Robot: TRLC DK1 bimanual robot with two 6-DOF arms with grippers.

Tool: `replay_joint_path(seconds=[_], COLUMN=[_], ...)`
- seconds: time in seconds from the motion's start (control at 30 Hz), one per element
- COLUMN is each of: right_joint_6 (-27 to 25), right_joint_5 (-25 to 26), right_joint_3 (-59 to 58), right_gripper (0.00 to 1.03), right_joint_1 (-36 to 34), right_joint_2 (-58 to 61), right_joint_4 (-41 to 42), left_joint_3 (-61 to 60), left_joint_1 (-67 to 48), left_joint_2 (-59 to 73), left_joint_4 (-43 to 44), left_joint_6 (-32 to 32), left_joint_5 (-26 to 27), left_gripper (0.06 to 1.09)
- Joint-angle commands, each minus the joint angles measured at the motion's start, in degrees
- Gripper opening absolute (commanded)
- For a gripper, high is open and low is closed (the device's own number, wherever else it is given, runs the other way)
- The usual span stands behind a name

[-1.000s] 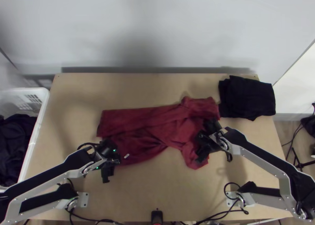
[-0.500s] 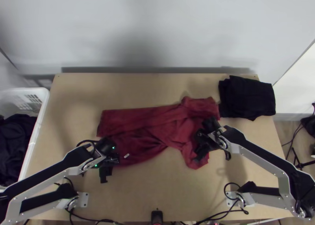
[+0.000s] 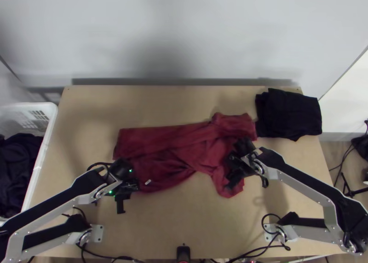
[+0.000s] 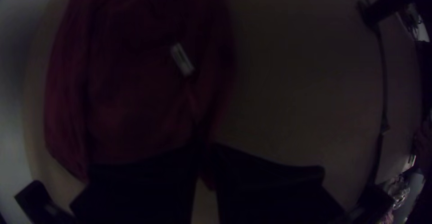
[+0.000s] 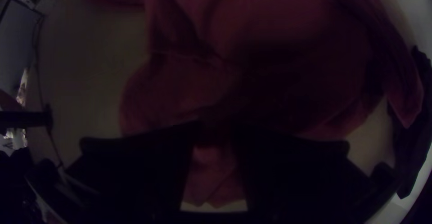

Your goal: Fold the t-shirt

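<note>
Centrally on the bench (image 3: 175, 226), the red t-shirt (image 3: 175, 148) lies spread lengthwise, rumpled; folded black cloth (image 3: 289, 115) sits at two o'clock. The left gripper (image 3: 127, 190) pinches the shirt's seven-o'clock edge; the right gripper (image 3: 233, 169), spread, is at its four o'clock. A white tag (image 3: 147, 182) shows.

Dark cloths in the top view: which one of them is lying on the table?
The black folded cloth, at the far right corner of the table; the other dark cloth is in the white basket.
</note>
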Motion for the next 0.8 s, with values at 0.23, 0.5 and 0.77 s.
replay_joint_path(seconds=[0.23, 0.5, 0.77], right_joint_6=[0.23, 0.23, -0.30], right_joint_5=[0.33, 0.33, 0.16], right_joint_3=[-1.56, -1.82, -2.44], right_gripper=[0.03, 0.03, 0.03], right_joint_1=[-0.14, -0.50, -1.90], right_joint_2=[-0.05, -3.92, -12.18], right_joint_4=[0.28, -0.07, -5.00], left_joint_3=[-1.34, -1.34, -1.95], left_joint_1=[0.13, 2.07, 5.06], left_joint_2=[-3.38, -8.83, -15.95], left_joint_4=[-0.64, -2.75, -8.46], left_joint_6=[-0.92, -1.53, -0.30], left_joint_5=[0.46, 0.46, 0.37], left_gripper=[0.10, 0.10, 0.10])
